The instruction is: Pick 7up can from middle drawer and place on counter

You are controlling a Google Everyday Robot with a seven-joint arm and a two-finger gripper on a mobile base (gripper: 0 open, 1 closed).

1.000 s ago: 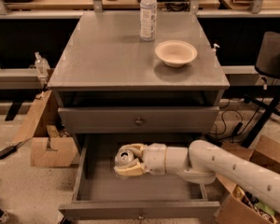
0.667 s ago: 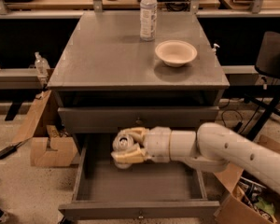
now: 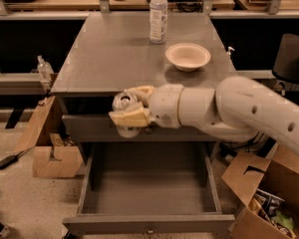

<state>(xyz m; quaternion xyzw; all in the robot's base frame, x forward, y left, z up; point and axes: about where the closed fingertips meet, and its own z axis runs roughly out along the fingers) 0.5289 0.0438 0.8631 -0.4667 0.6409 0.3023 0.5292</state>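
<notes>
Locate the gripper (image 3: 121, 104) at the front edge of the counter (image 3: 109, 54), left of centre. It hangs in front of the closed drawer front (image 3: 89, 128) that sits directly under the counter top. The two pale fingers (image 3: 132, 117) are clamped on the 7up can (image 3: 125, 101), one above it and one below. You can see the can's shiny top between them, and its lower body shows beneath the lower finger.

Compare this with the earlier frames. One second ago the gripper held the can low inside the middle drawer (image 3: 149, 188), close to its floor. At 0.7 s ago it was higher, level with the top of that drawer's opening. It has now risen to about counter height, and the can is carried in the air, clear of the drawer and not resting on the counter. The white arm (image 3: 239, 108) now crosses the cabinet front from the right at a higher level and fills more of the view.

Note what has stayed the same (check each item in turn):
- The middle drawer remains pulled fully out, with its grey floor in view.
- The clear bottle (image 3: 158, 14) stands at the back of the counter.
- The pale bowl (image 3: 188, 57) sits to the bottle's right and nearer the front.
- Cardboard boxes (image 3: 55, 156) lie on the floor beside the cabinet.
</notes>
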